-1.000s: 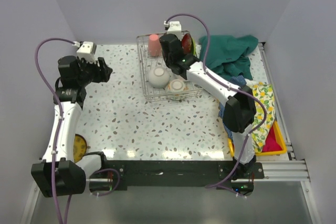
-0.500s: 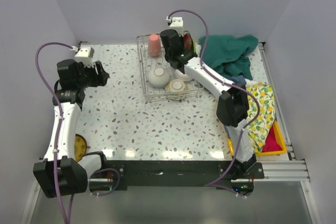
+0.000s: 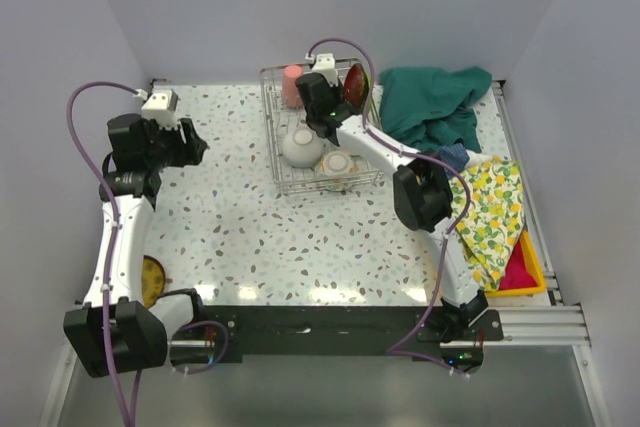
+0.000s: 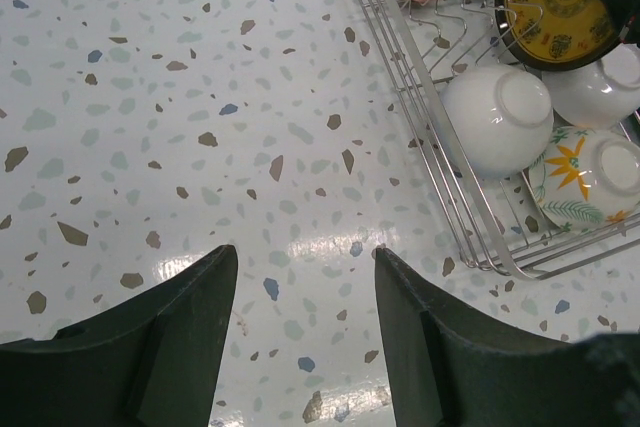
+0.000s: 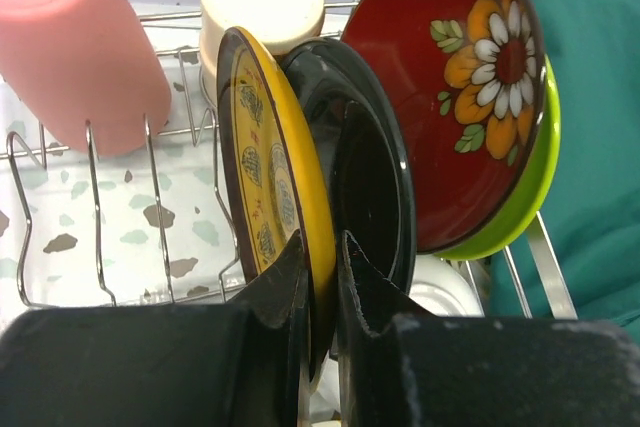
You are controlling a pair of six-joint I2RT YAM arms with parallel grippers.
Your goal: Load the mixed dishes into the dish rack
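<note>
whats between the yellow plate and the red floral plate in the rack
A black plate stands on edge between them, seen in the right wrist view.

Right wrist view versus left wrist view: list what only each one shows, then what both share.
Only the right wrist view: the red floral plate, the lime-green plate behind it, the teal cloth, and how the right hand grips the brown-gold plate by its rim. Only the left wrist view: the upturned white bowl, the floral bowl beside it, and the left hand, open and holding nothing. Both: the brown-gold plate standing on edge, the pink cup and the wire dish rack.
</note>
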